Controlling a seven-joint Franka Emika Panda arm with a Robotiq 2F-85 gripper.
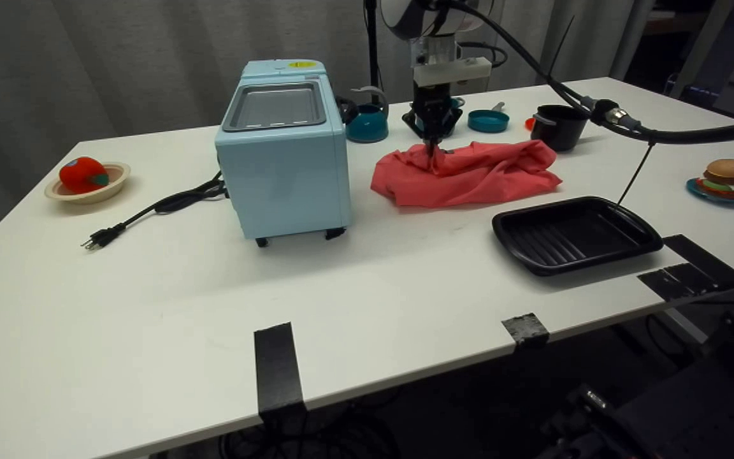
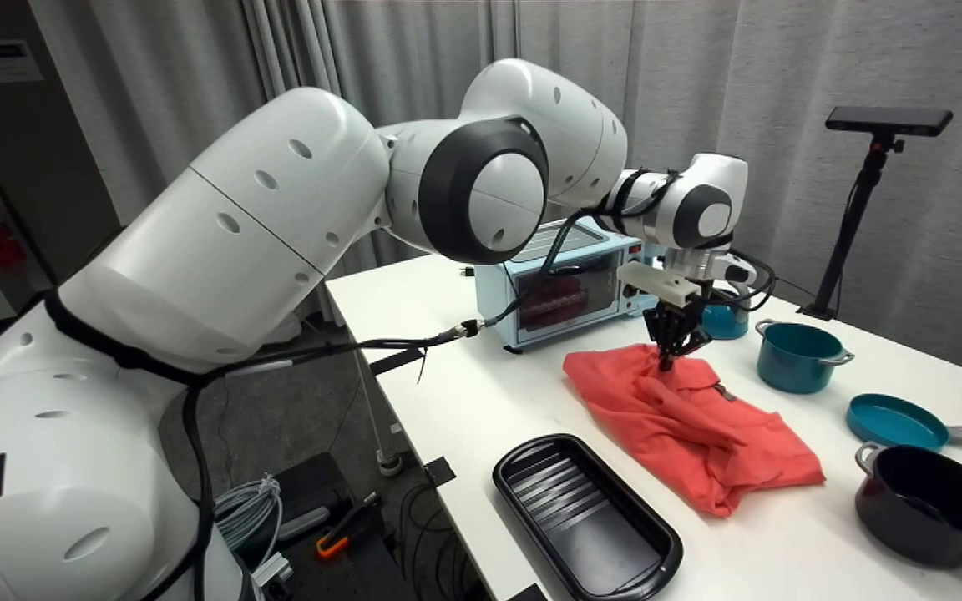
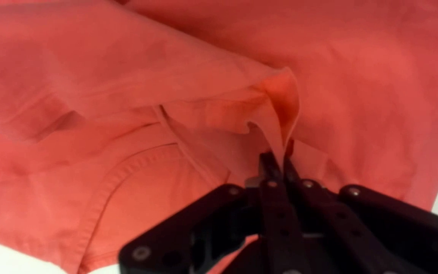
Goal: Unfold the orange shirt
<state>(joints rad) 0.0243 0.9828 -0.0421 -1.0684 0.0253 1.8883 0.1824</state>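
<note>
- Wrist view, from the left edge across: we find the orange shirt crumpled on the table; we judge it light, limp, best held by a loose edge.
- Lower right of centre: we note the gripper pinching a fold of it, pointing down in both exterior views.

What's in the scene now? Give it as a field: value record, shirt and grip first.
target: orange shirt, bunched and creased on the white table
grip: end effector closed on a pinched fold of it
unfolding: incomplete, layers overlap
beside the shirt, not touching: light-blue oven, black tray
also on the table: teal pot, teal pan, black pot
unclear: the shirt's full outline, hidden in its folds
</note>
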